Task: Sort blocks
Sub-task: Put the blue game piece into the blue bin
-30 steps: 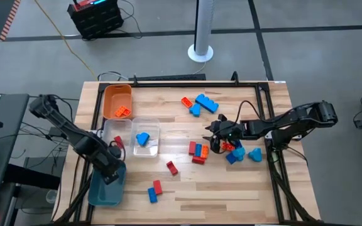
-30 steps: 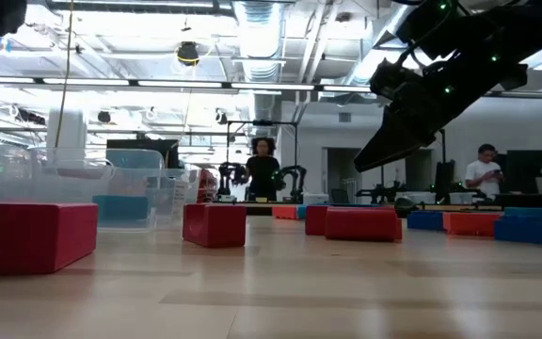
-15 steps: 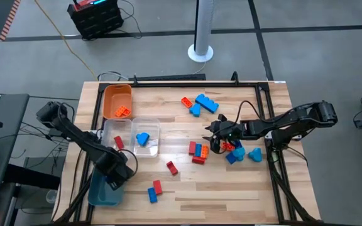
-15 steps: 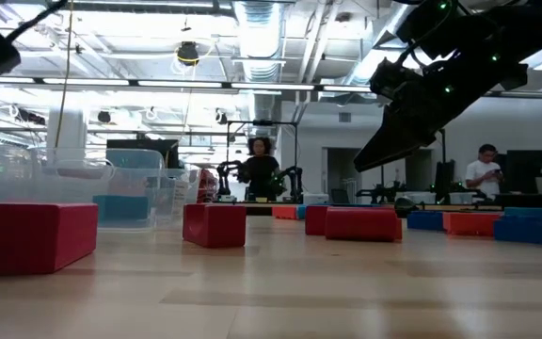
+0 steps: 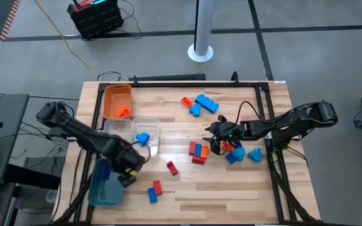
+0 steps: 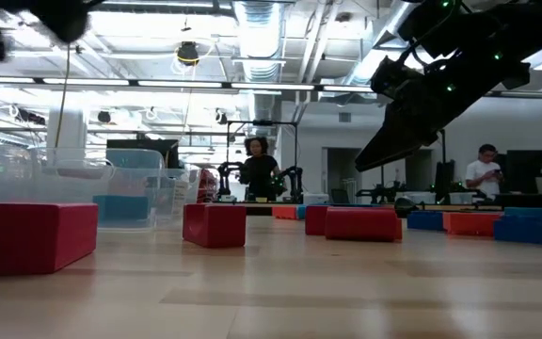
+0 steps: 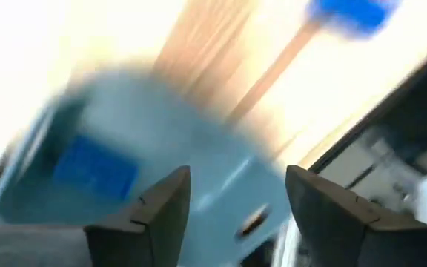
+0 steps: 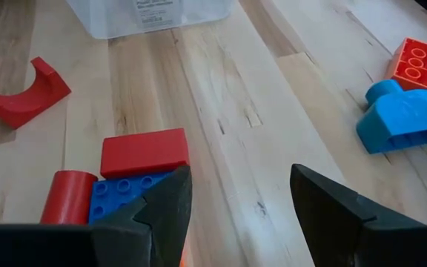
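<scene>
Left gripper (image 5: pixel 129 177) — fingers spread, empty, over the teal tray's (image 5: pixel 99 191) right edge; one blue block (image 7: pixel 95 167) lies inside the tray. Right gripper (image 5: pixel 217 142) — fingers spread, empty, above the red-and-blue block cluster (image 5: pixel 198 150) at table centre. Remaining blocks: orange ones in the orange tray (image 5: pixel 117 100) at 10 o'clock, blue in the clear tray (image 5: pixel 144 139), others loose.

table (image 5: pixel 231 188): pale planked wood, matt | blocks (image 5: pixel 200 150): smooth plastic | clear tray (image 5: pixel 151 147): glossy plastic

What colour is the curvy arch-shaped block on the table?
Red. The arch block shows best in the right wrist view, lying on the wood.
</scene>
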Available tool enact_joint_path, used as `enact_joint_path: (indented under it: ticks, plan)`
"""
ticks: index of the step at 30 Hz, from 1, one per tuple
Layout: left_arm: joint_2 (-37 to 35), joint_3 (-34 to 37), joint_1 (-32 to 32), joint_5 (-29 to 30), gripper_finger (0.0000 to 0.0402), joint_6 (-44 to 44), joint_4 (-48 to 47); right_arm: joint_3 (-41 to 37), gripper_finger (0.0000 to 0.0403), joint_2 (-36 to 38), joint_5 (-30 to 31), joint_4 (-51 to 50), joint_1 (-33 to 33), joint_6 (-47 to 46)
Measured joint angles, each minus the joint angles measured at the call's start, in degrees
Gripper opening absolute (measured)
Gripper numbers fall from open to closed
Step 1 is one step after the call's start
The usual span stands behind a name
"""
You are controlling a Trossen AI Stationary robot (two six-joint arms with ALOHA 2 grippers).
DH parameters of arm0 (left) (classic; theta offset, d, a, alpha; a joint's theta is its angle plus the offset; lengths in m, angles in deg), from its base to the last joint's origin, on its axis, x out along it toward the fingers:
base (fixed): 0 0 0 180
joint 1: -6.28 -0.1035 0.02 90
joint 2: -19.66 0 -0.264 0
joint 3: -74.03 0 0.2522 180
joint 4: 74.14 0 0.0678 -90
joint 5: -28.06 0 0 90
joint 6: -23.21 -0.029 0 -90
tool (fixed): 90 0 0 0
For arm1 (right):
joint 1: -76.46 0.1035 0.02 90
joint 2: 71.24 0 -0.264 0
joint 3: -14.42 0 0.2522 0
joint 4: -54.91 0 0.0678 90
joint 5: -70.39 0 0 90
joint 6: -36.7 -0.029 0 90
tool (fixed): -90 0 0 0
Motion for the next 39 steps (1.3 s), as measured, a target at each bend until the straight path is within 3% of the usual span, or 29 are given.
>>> enact_joint_path:
  ticks: [3,6,10,15,19,29,39]
  plan:
    - [0.0,-1.4,-0.3,8.7,0.0205,-10.5,8.6,0.0,0.0239,0.0,0.0,0.0,-0.2,0.0]
    - [0.1,-1.4,1.0,17.3,0.0197,-28.3,19.0,0.0,0.0239,0.0,0.0,0.0,-0.2,0.0]
    - [2.3,-1.4,3.2,23.0,0.0192,-48.9,28.3,0.0,0.0239,0.0,0.0,-0.1,-0.2,0.0]
    - [8.6,-1.4,3.7,22.5,0.0192,-56.0,31.2,0.0,0.0239,0.0,0.8,-1.0,-0.2,-0.5]
    - [13.4,-1.4,3.9,18.2,0.0192,-63.7,31.2,0.0,0.0239,0.0,1.6,-2.3,-0.2,-1.6]
    - [15.0,-1.4,8.9,18.5,0.0192,-82.0,32.6,0.0,0.0239,0.0,2.9,-5.6,1.6,-11.3]
    - [15.0,-1.4,10.6,18.3,0.0192,-89.9,32.5,0.0,0.0239,0.0,14.9,-5.6,5.5,-23.9]
